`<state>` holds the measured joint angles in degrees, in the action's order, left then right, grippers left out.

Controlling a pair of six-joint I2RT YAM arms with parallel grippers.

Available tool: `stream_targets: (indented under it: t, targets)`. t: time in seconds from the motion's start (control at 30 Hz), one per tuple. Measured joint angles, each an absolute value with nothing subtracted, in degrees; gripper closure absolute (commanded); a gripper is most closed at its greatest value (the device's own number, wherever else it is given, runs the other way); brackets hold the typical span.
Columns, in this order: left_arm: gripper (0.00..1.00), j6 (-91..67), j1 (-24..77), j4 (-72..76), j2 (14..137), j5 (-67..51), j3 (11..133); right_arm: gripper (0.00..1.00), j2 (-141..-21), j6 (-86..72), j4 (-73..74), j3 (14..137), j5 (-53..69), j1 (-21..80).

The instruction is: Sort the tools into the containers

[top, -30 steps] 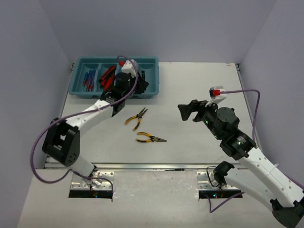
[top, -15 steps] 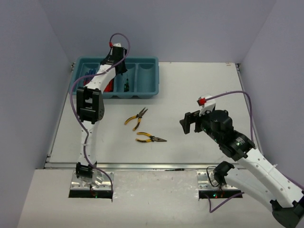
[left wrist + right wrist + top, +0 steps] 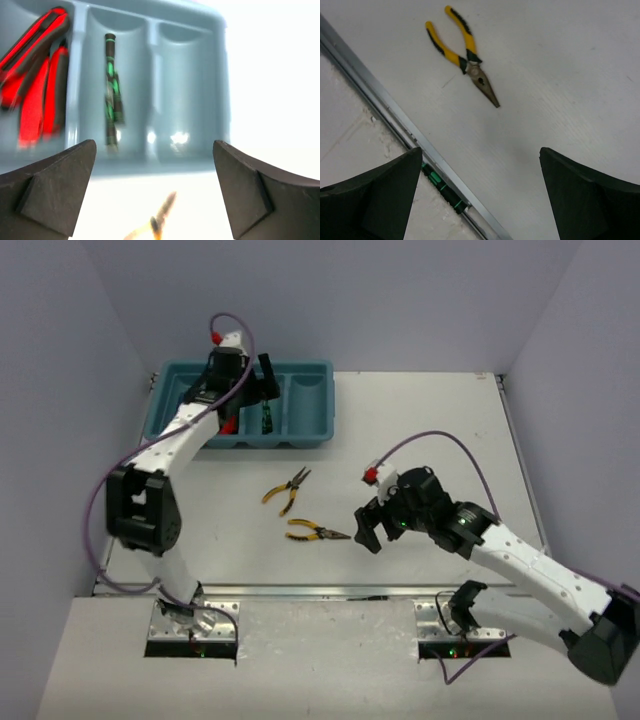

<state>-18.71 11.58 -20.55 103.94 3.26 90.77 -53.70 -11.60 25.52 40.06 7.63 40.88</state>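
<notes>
Hovering over the teal tray (image 3: 175, 167), your left pincer (image 3: 155, 192) gapes empty; your right pincer (image 3: 480, 195), also spread, hangs near yellow-handled pliers (image 3: 470, 62).

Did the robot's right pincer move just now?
Yes. Seen from the top camera, the right pincer has swung left and toward the arm bases, ending just right of the nearer yellow-handled pliers, which stayed put.
</notes>
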Motion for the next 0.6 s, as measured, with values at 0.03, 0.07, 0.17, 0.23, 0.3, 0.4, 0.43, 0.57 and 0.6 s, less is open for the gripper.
stream_targets:
  t: [0.03,0.07,0.17,0.23,0.3,0.4,0.43,0.57,0.6]
  targets:
    - [0.00,-20.0,11.8,-15.8,96.5,2.8,83.8,0.14,-55.4,-11.0,26.4,40.6,6.6,44.2]
    - [0.00,-21.5,11.9,-12.8,87.8,2.4,76.8,0.25,-57.5,-10.3,27.2,41.3,5.8,47.4]
    - [0.00,-25.2,13.1,-5.4,62.5,1.4,60.7,0.36,-62.8,-9.5,31.1,43.3,1.9,54.4]
    - [0.00,-26.8,13.8,-2.3,50.8,0.1,55.6,0.43,-64.5,-9.3,33.5,43.4,-0.6,56.2]
    - [0.00,-27.5,14.0,0.0,43.5,-1.4,52.9,0.44,-65.1,-9.3,35.2,42.8,-2.4,58.3]
    - [0.00,-27.4,14.0,-2.3,40.0,-3.7,49.5,0.51,-65.7,-9.4,36.3,41.3,-3.8,61.1]
    - [0.00,-27.0,14.0,-4.0,39.7,-4.5,48.6,0.53,-66.1,-9.4,36.5,40.9,-4.1,61.9]
    - [0.00,-22.6,14.0,-12.8,41.2,-6.6,46.6,0.55,-70.1,-9.4,36.7,40.6,-4.0,63.2]
    - [0.00,-21.1,14.0,-14.2,41.8,-6.5,45.6,0.55,-71.9,-9.5,36.7,40.6,-4.0,63.3]
